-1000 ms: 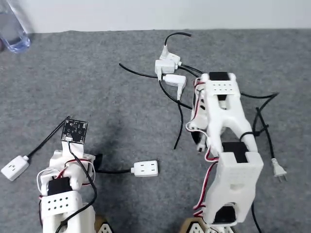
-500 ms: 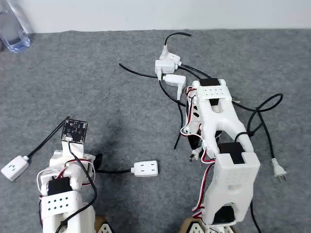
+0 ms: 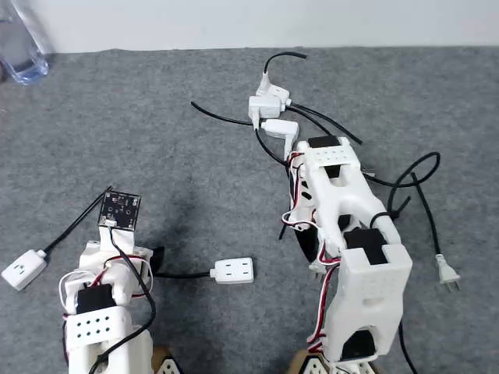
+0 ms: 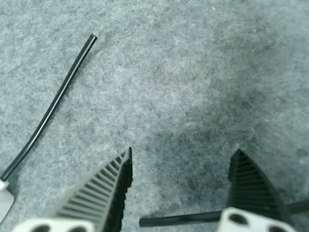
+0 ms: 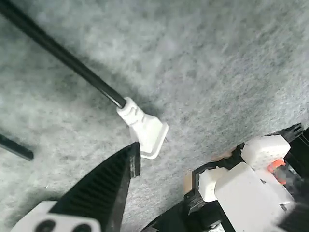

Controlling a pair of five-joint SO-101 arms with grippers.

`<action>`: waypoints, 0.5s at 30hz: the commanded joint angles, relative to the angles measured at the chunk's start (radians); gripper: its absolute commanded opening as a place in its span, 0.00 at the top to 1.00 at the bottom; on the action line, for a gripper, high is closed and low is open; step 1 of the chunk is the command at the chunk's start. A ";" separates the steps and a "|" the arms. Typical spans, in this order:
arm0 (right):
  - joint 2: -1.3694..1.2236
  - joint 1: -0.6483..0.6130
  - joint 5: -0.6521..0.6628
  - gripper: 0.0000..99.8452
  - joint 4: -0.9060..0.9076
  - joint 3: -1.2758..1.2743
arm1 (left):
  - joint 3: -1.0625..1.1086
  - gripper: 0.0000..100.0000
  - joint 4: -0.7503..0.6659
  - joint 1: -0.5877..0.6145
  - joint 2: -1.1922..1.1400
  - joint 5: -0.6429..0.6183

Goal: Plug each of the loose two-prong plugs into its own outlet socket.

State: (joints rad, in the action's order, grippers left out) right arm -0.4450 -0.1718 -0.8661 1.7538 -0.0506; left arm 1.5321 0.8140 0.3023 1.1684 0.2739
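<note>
Covering the table, grey mat (image 3: 179,156) carries tangled black cables (image 3: 284,54); right arm (image 3: 343,202) sprawls over them. Left gripper (image 4: 183,152) gapes wide above bare mat, holding nothing. Right gripper (image 5: 123,174) (open or shut, can't tell) sits just beside white plug (image 5: 145,129). Second plug (image 3: 446,272) lies loose beyond right arm, socket (image 3: 232,270) well apart.

Far middle of grey felt-covered table (image 3: 156,140): white plastic outlet block (image 3: 267,101), white angled plug (image 3: 281,128) lying just before it. Just before and right of these, white plastic right arm (image 3: 355,226), stretched from the near edge over tangled black cords (image 3: 413,175). Farther right, white two-prong plug (image 3: 446,272). Between the arms, white corded outlet socket (image 3: 233,270). Left of white plastic left arm (image 3: 105,304), second white outlet socket (image 3: 23,269). Far left corner: clear plastic bottle (image 3: 19,47).
</note>
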 commanded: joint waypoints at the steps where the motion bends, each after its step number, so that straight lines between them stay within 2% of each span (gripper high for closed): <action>1: 0.090 -0.004 0.084 0.22 0.044 0.037 | -0.004 0.69 -0.026 -0.009 0.011 -0.005; 3: 0.143 -0.004 0.221 0.22 0.044 0.038 | -0.004 0.69 -0.026 -0.009 0.011 -0.005; 7: 0.292 -0.010 0.638 0.22 0.044 0.031 | -0.004 0.69 -0.026 -0.009 0.011 -0.005; 8: 0.332 -0.016 0.698 0.22 0.044 0.031 | -0.004 0.69 -0.026 -0.009 0.011 -0.005; 11: 0.438 0.001 0.784 0.22 0.044 0.023 | -0.004 0.69 -0.026 -0.009 0.011 -0.005; 15: 0.470 0.117 0.787 0.22 0.044 0.023 | -0.004 0.69 -0.026 -0.009 0.011 -0.005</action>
State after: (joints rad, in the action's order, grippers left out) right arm -0.0322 -0.1335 -0.1005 1.7538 -0.0506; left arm 1.5321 0.8140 0.3023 1.1684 0.2739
